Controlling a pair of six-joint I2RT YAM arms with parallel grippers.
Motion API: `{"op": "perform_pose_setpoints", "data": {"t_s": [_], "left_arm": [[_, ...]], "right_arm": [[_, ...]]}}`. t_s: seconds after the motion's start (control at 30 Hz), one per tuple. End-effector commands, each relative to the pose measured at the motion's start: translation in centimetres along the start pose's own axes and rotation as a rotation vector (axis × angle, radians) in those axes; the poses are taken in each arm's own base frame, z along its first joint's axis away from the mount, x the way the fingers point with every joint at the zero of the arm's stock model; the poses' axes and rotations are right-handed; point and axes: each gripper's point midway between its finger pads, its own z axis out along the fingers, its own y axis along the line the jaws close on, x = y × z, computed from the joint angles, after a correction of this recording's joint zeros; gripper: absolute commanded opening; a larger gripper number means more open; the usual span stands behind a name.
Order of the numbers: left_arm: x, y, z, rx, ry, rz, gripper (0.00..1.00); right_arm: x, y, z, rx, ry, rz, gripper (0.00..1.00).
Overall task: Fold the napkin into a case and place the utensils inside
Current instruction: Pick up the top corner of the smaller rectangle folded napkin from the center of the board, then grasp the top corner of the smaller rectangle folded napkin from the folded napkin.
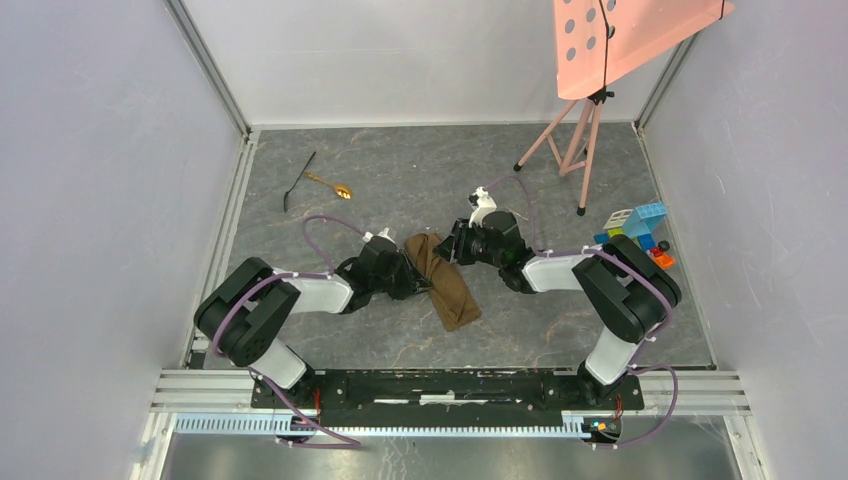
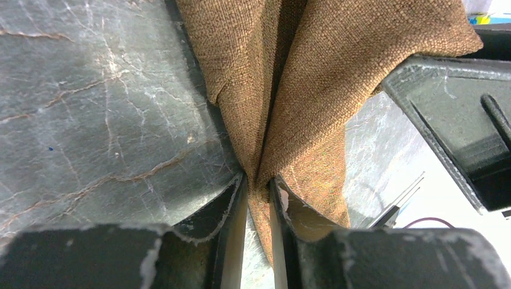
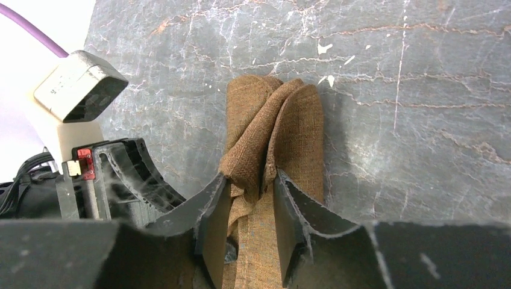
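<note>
Napkin (image 1: 447,285), bunched narrow at counter (image 1: 420,180) centre, is pinched from 9 and 3 o'clock: left claw (image 2: 258,192) and right claw (image 3: 252,192) each clamp a fold, likely tightening the crease. Utensils (image 1: 328,184) lie at 11 o'clock.

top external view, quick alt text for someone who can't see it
The left end effector and right end effector meet mid-table, one at each side of a brown napkin folded into a narrow strip. A gold spoon and black utensil lie at the back left; toy blocks and a pink stand sit on the right.
</note>
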Motion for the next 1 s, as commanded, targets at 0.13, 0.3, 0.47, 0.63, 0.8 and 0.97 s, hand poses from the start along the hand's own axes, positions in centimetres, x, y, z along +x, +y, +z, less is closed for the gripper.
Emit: {"op": "perform_pose_setpoints", "data": {"t_s": [0.13, 0.3, 0.47, 0.63, 0.8, 0.97], "left_arm": [[2.0, 4.1, -1.3, -0.152, 0.055, 0.055, 0.39], [-0.9, 2.7, -5.1, -0.187, -0.058, 0.127, 0.90], [-6.1, 2.7, -8.3, -0.429, -0.185, 0.234, 0.86], [-8.8, 0.2, -6.4, -0.477, -0.169, 0.324, 0.51], [-10.7, -0.5, -3.5, -0.550, -0.124, 0.443, 0.39], [-11.3, -0.8, -1.8, -0.608, -0.115, 0.531, 0.40]], "right_arm": [[-2.9, 1.6, 1.0, -0.043, -0.081, -0.035, 0.11], [-2.8, 2.0, 1.2, -0.059, -0.064, -0.042, 0.00], [-2.8, 2.4, 1.3, -0.074, -0.056, -0.045, 0.00], [-2.7, 2.7, 1.3, -0.089, -0.048, -0.044, 0.00], [-2.7, 2.8, 1.2, -0.095, -0.046, -0.043, 0.00], [-2.5, 2.8, 1.2, -0.099, -0.044, -0.040, 0.00]]}}
